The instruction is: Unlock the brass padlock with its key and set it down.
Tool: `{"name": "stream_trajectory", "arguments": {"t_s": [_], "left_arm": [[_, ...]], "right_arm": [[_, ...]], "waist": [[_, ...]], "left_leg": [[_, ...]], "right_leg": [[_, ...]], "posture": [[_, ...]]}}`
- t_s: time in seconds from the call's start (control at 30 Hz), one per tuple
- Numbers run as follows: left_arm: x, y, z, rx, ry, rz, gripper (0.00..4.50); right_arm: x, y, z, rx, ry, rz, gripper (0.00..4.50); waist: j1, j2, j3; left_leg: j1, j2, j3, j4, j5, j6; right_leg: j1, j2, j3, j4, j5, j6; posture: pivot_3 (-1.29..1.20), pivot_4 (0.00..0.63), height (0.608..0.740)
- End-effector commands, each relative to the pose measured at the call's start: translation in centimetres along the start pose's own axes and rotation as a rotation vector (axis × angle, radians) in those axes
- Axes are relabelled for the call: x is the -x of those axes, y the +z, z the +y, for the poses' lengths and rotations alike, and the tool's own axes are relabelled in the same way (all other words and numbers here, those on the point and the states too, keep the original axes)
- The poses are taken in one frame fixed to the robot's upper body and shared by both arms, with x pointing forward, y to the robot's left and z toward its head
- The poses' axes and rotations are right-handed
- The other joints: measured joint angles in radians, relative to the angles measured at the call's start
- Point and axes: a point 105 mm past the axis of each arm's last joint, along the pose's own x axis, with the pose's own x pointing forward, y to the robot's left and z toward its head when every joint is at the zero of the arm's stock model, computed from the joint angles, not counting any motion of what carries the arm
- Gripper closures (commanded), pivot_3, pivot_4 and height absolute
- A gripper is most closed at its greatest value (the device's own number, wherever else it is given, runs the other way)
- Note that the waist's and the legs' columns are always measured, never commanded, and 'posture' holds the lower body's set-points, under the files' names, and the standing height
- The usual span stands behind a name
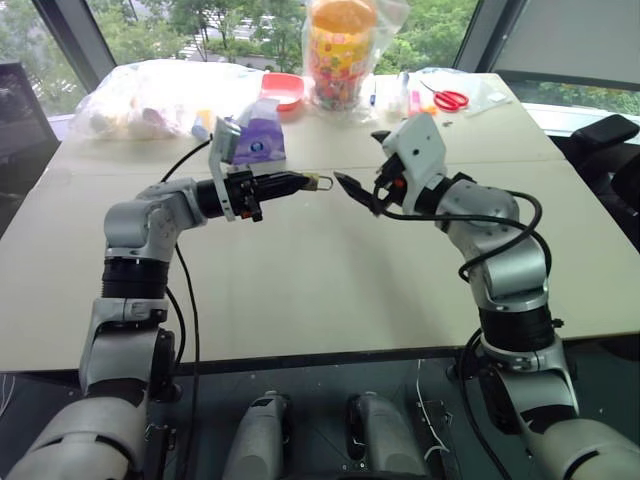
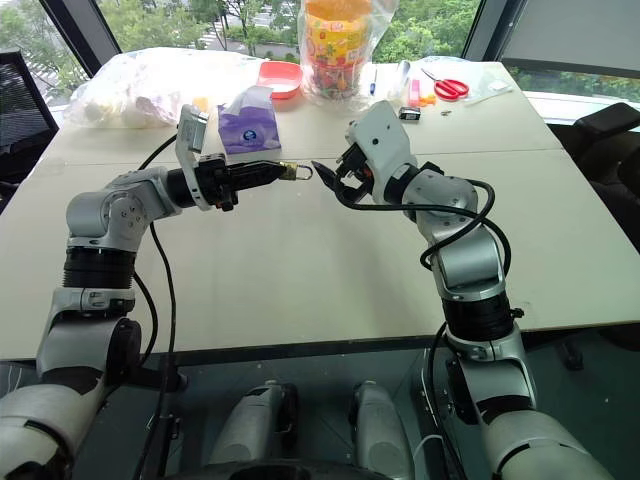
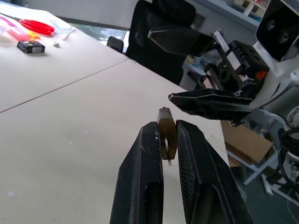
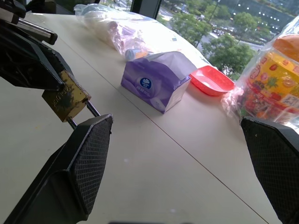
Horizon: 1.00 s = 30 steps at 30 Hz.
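The left gripper [image 1: 312, 182] is clamped on the brass padlock [image 1: 322, 182], holding it up in the air above the table [image 1: 300, 290]. In the left wrist view the two black fingers [image 3: 140, 186] pinch the lock's gold body [image 3: 166, 133] from either side, with its thin shackle running down between them. That arm reaches in from the left with the elbow bent and the forearm level, pointing across toward the other arm.

Facing it, the right gripper [image 1: 352, 186] is spread wide and holds nothing, its fingertips just beside the padlock but apart from it. Its forearm slopes up from the elbow and the wrist bends over, so the fingers aim back at the lock. From the right wrist view one textured pad [image 4: 91, 154] sits close under the padlock [image 4: 65, 100].

Farther back on the table stand a purple tissue pack [image 1: 262, 140], a red dish [image 1: 283, 90], a colourful jar in clear plastic [image 1: 343, 52], red-handled scissors [image 1: 450, 98] and a clear bag of items [image 1: 150, 100].
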Motion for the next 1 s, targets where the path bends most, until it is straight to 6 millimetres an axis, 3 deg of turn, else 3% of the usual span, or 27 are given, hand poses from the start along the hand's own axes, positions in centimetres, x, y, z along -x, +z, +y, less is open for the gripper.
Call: {"name": "stream_trajectory", "arguments": {"t_s": [0.03,0.57,1.0], "left_arm": [[-0.1,1.1,-1.2,-0.037,-0.041,-0.022,4.50],[-0.3,1.5,-2.6,-0.103,-0.099,0.003,4.50],[-0.6,0.5,-1.8,-0.092,-0.085,0.004,4.50]], "right_arm": [[-0.1,1.4,0.2,0.024,0.012,-0.054,0.05],[0.1,-0.4,1.8,-0.039,0.151,0.009,0.05],[1.6,-1.5,-1.1,-0.111,0.079,0.060,0.05]], "waist": [[0.000,0.000,0.000],[0.000,0.000,0.000],[0.002,0.000,0.000]], "left_leg": [[0.000,0.000,0.000,0.000,0.000,0.000],[0.000,0.000,0.000,0.000,0.000,0.000],[0.000,0.000,0.000,0.000,0.000,0.000]], "right_leg": [[0.000,0.000,0.000,0.000,0.000,0.000],[0.000,0.000,0.000,0.000,0.000,0.000],[0.000,0.000,0.000,0.000,-0.001,-0.002]], "posture": [[0.00,0.150,0.740],[0.00,0.150,0.740],[0.00,0.150,0.740]]}}
